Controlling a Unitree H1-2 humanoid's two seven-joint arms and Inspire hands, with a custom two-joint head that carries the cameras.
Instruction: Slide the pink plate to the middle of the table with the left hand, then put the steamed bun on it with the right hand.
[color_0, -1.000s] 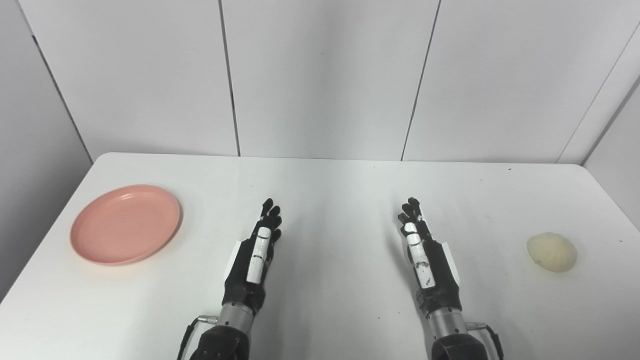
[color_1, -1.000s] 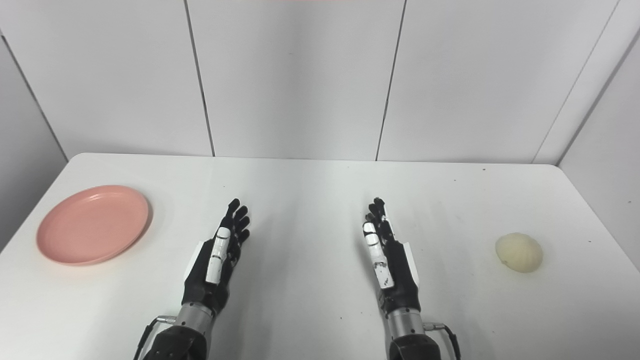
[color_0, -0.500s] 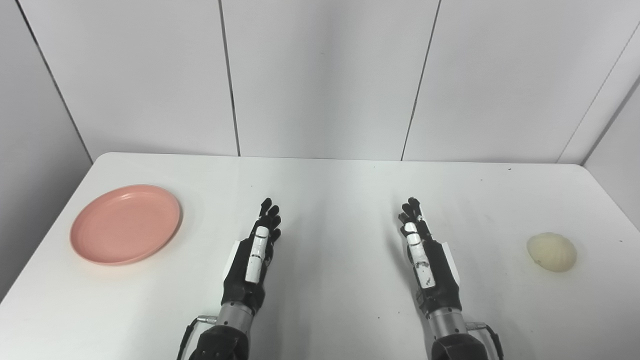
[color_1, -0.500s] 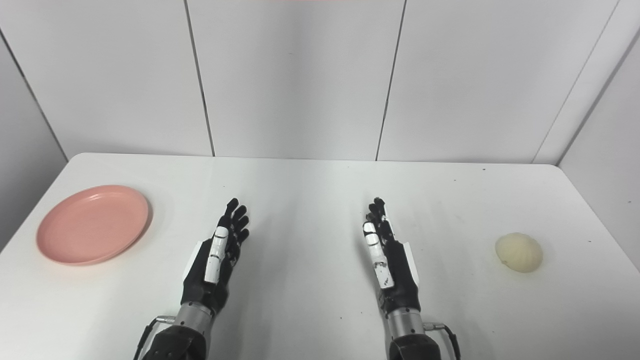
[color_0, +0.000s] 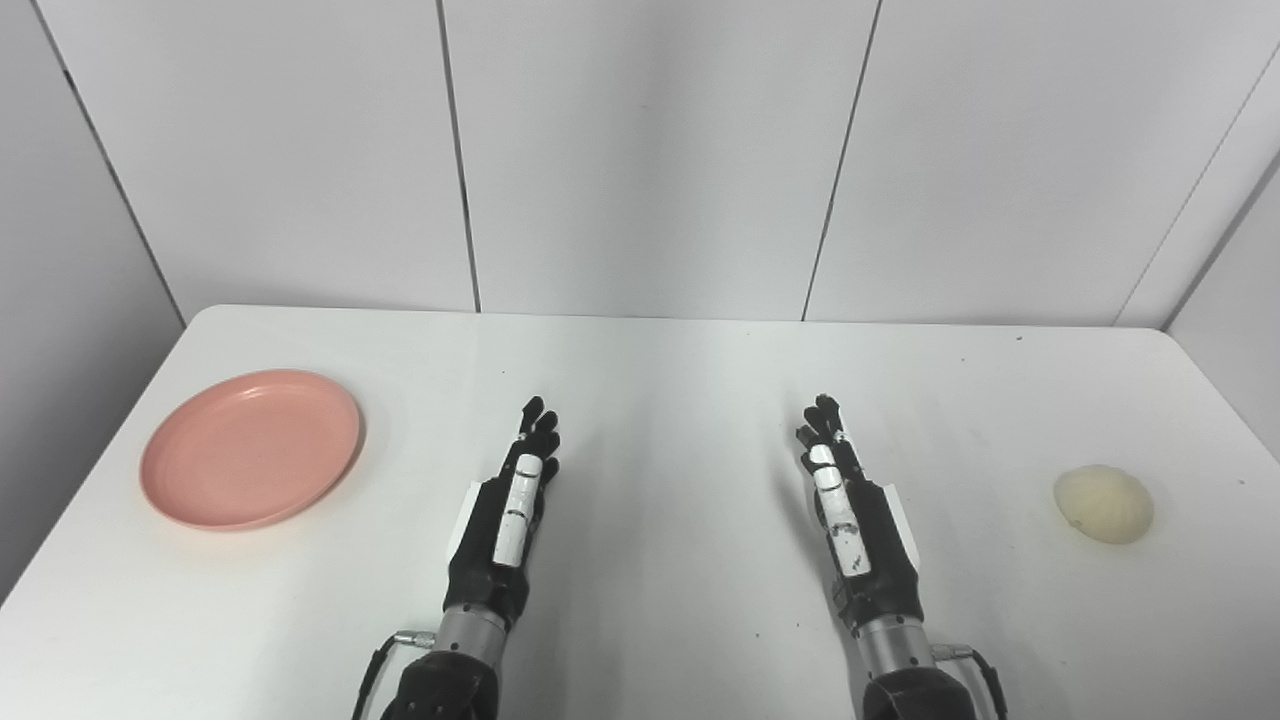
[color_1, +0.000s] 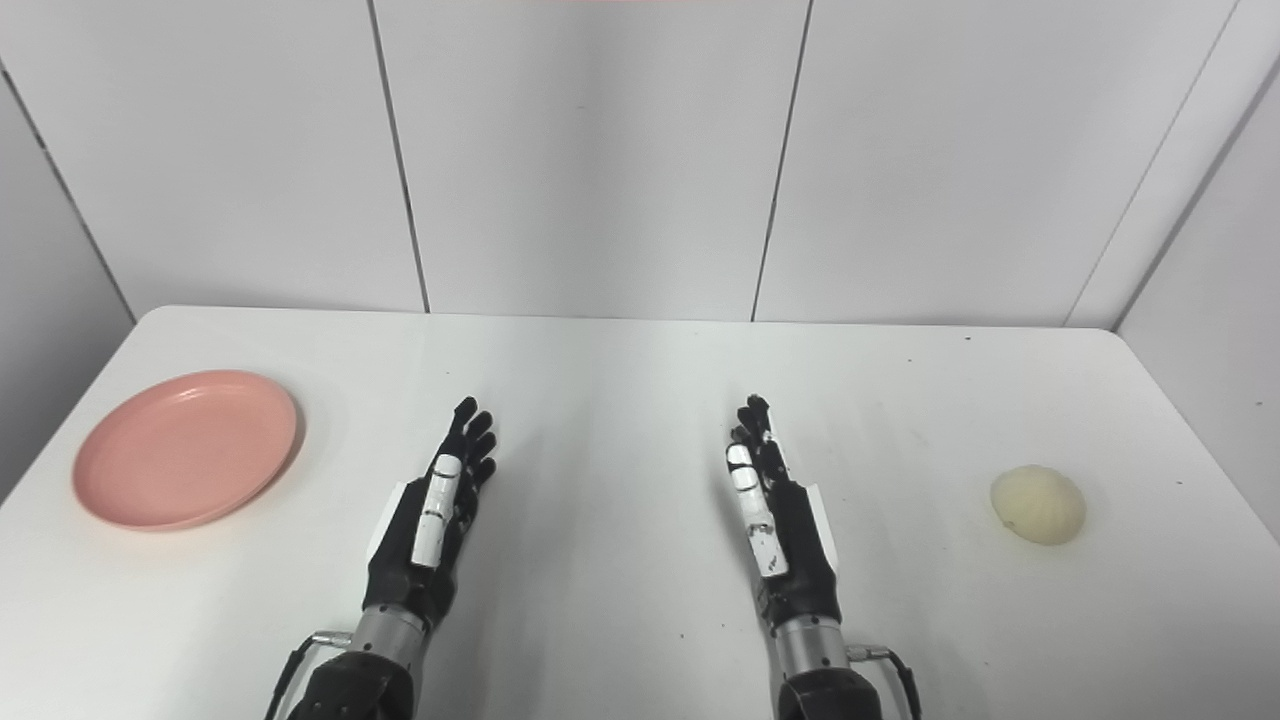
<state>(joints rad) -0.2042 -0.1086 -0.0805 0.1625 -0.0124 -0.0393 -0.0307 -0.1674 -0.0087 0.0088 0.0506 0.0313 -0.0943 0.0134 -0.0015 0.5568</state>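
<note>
White panelled walls back a white table (color_0: 660, 360). The pink plate (color_0: 251, 447) lies near the left edge, the steamed bun (color_0: 1103, 504) far right, bare tabletop between them. The left hand (color_0: 510, 515) and right hand (color_0: 850, 520) hover mid-table, edge-on, fingers straight and loosely spread, holding nothing. Open surface lies between each hand and its target.

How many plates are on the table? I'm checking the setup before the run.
1: the pink plate lies flat near the table's left edge, empty, left of the left hand. Nothing hides another.
</note>
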